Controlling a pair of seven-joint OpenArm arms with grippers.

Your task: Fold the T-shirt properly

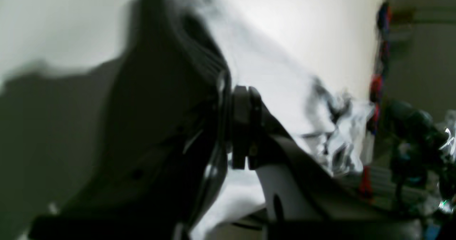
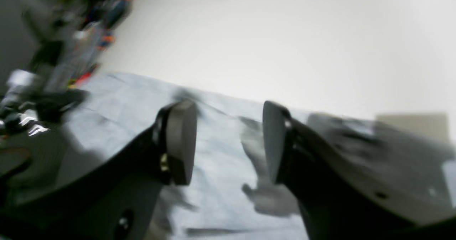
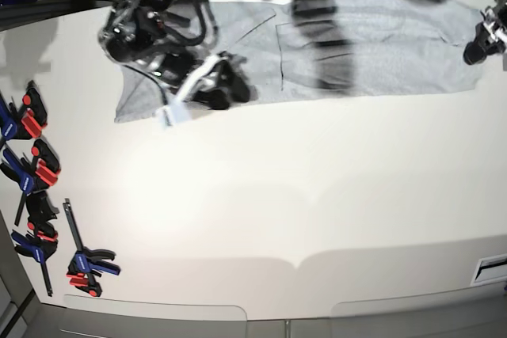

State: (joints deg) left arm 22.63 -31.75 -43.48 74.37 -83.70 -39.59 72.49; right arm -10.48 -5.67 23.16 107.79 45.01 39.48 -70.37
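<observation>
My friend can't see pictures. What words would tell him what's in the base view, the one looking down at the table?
A large light grey T-shirt lies spread in a long strip along the far edge of a white table. One black robot arm's right gripper reaches over the shirt's left end, the left gripper is at its right end, and red, blue and black clamps line the table's left edge.
</observation>
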